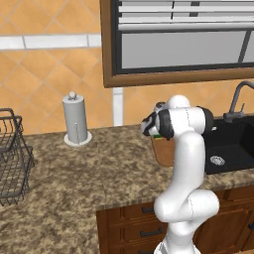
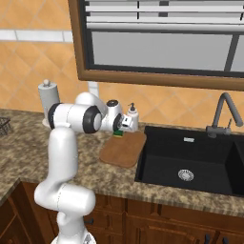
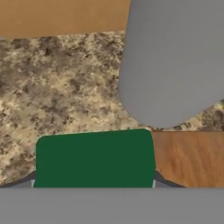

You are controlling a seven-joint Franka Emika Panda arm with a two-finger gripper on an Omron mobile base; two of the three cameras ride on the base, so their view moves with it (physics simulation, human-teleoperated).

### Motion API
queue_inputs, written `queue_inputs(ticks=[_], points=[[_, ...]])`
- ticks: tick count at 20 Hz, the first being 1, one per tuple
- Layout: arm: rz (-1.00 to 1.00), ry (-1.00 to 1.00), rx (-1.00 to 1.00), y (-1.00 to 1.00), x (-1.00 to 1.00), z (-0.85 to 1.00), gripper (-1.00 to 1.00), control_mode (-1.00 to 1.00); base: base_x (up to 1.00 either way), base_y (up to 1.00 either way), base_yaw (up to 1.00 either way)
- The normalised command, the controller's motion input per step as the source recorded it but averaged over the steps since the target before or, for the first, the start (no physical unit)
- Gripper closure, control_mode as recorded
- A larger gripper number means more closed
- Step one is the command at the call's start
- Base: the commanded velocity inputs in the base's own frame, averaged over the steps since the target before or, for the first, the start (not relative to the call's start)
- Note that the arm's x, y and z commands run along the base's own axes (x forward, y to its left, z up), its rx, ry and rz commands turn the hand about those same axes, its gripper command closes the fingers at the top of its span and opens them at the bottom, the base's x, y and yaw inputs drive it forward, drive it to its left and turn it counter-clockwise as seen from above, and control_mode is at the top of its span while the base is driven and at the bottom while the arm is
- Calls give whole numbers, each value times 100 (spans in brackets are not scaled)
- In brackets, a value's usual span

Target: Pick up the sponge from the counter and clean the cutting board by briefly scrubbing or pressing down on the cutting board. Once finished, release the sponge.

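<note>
Robot arm carrying a sponge to the back edge of a cutting board beside a sink.
The pincer [image 2: 120,128] is closed on the green-topped sponge [image 3: 94,159], which sits partly over the cutting board [image 2: 123,148] and partly over the granite counter [image 1: 99,163]. Judged next: shift onto the wood, press down, then let go.

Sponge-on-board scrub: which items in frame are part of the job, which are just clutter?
Job:
- sponge, between the gripper fingers
- cutting board, beside the sink
- counter

Clutter:
- paper towel holder
- soap dispenser, just behind the board
- wire rack
- sink and faucet
- window
</note>
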Motion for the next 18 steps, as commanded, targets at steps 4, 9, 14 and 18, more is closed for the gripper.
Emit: queue_inputs(ticks=[4,9,14,18], points=[[-10,-1,0,-23,-24,-23,100,-100,0,0,0],[-6,-6,0,1,-46,-17,100,-100,0,0,0],[-3,-19,0,0,-84,-52,100,-100,0,0,0],[-3,-31,0,0,-96,-66,100,-100,0,0,0]])
